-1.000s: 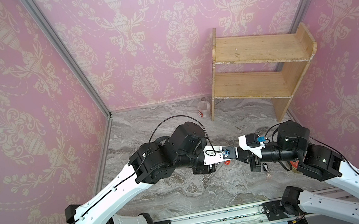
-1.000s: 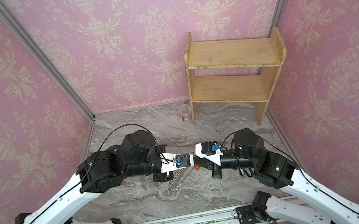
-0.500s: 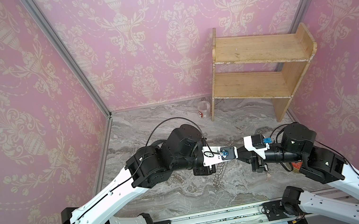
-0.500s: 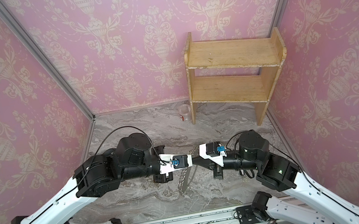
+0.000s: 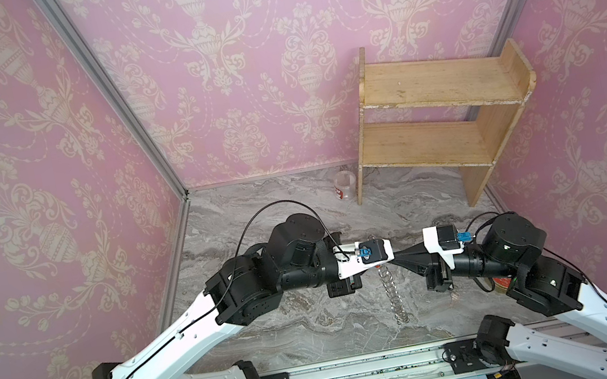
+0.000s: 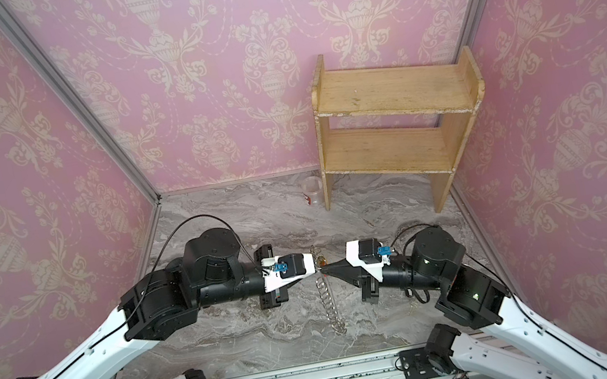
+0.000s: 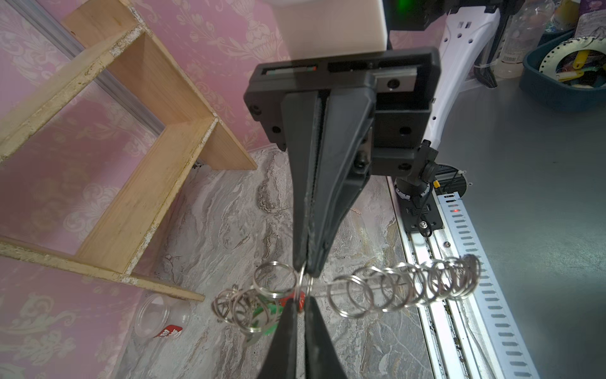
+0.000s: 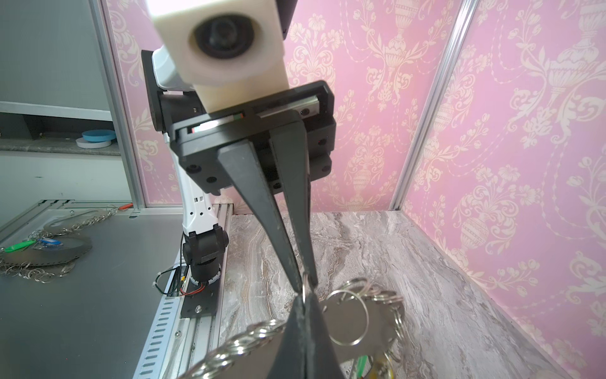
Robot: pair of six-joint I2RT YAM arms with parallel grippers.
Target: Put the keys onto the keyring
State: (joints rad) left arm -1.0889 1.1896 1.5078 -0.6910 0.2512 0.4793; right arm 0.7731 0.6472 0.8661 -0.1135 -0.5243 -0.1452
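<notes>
Our right gripper point(image 7: 306, 269) is clenched on the keyring point(image 7: 274, 279), nipping its thin silver wire between tapered matt-black fingers. Our left gripper point(image 8: 304, 283) meets it tip to tip, jaws a slit apart astride the same rim, released rather than pinching. A chain point(image 6: 327, 300) of linked steel loops sags from the ring well above the veined grey marble floor point(image 5: 256, 215). The keys point(image 7: 267, 315), showing green and red plastic tags, hang bunched just beside the tips.
</notes>
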